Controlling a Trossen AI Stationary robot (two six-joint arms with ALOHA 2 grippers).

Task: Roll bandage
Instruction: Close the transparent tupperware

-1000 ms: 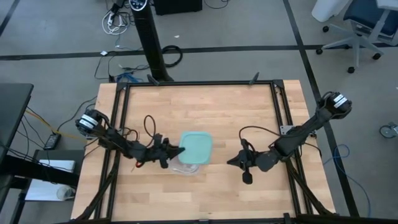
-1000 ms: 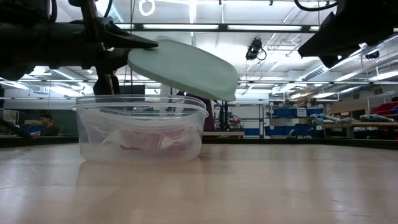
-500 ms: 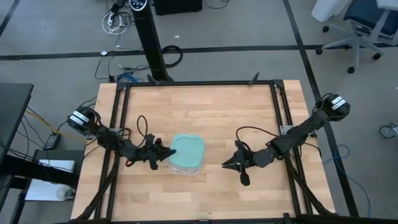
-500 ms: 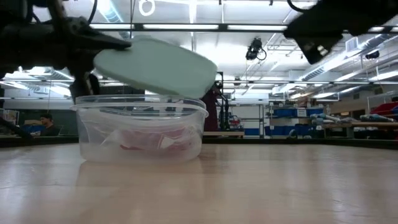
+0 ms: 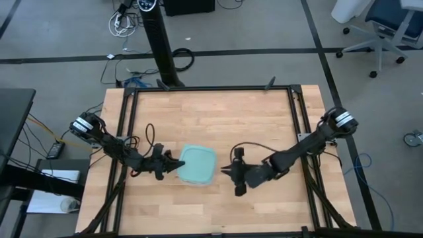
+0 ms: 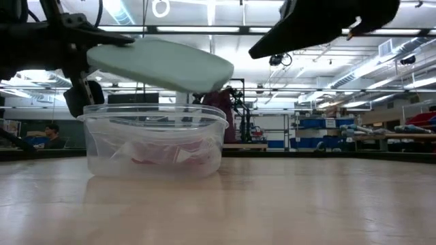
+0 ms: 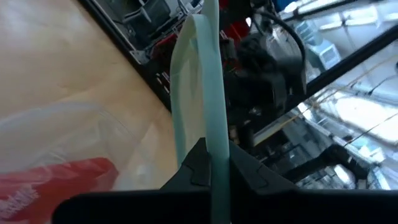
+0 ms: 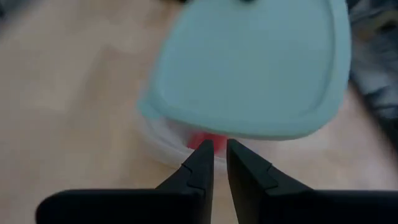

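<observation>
Bandage (image 6: 160, 155) inside clear tub (image 6: 154, 146); left jaws clamp lid (image 5: 197, 164) above it; right jaws slightly parted, empty. Unlidding step; next, clear lid aside.

Pale-green lid (image 5: 197, 164) over the clear container's (image 6: 155, 146) mouth.

Light wooden bench (image 5: 218, 112) with a black frame rail (image 5: 211, 88) along its edges, standing on grey floor (image 5: 59, 39) marked by dark seams. Black post (image 5: 158, 39) behind the bench, loose cables (image 5: 122, 23) at its base. Blue office chair (image 5: 380, 26) at one far corner. Low view: long ceiling strip lights (image 6: 204, 29), blue shelving (image 6: 320, 129), a seated person (image 6: 49, 136) far off.
</observation>
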